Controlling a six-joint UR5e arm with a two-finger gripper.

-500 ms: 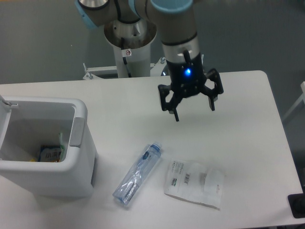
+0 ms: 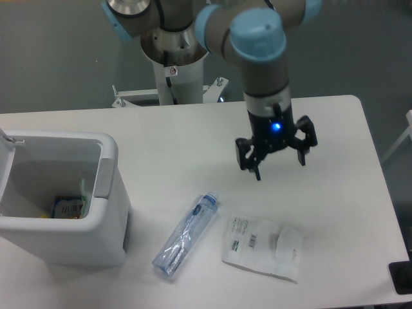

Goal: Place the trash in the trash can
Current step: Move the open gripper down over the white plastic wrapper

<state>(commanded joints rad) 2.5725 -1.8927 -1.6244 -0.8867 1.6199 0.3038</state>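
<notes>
A long clear bluish plastic bottle (image 2: 185, 234) lies on its side on the white table, slanted toward the front. To its right rests a flat translucent white pouch (image 2: 262, 246) with black barcode labels. The white boxy trash can (image 2: 108, 212) stands at the front left with its top open. My gripper (image 2: 278, 166) hangs open above the table, up and slightly right of the pouch, with nothing between its fingers. A blue light glows on its body.
Inside the trash can lie a blue-and-yellow packet (image 2: 67, 207) and other scraps. The arm's pedestal (image 2: 175, 71) rises behind the table's far edge. A dark object (image 2: 402, 278) sits at the front right corner.
The gripper has shifted right and a little lower, toward the spot above the pouch. It stays open. Bottle and pouch have not moved.
</notes>
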